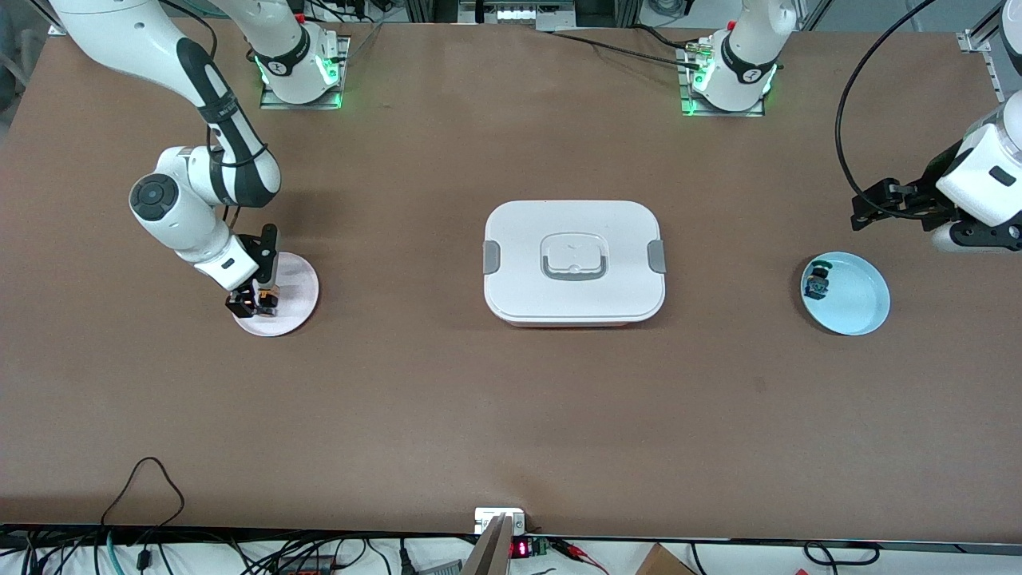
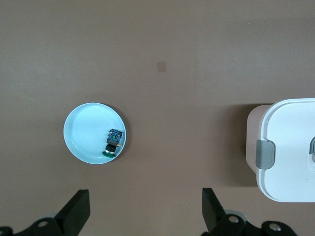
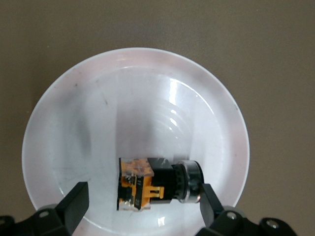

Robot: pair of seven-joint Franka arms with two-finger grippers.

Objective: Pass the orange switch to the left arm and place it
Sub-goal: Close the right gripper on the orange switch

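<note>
Both fingers of right claw half-hide orange switch.

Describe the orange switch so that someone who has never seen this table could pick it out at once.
Start from the big white box mid-table and go toward the right arm's end to the pale pink plate. The orange switch lies on its side on that plate, between the open fingers of the right tool. It shows orange parts, whereas the similar switch on the light blue plate has a green cap.

Two plates (green-capped switch aboard one)
</note>
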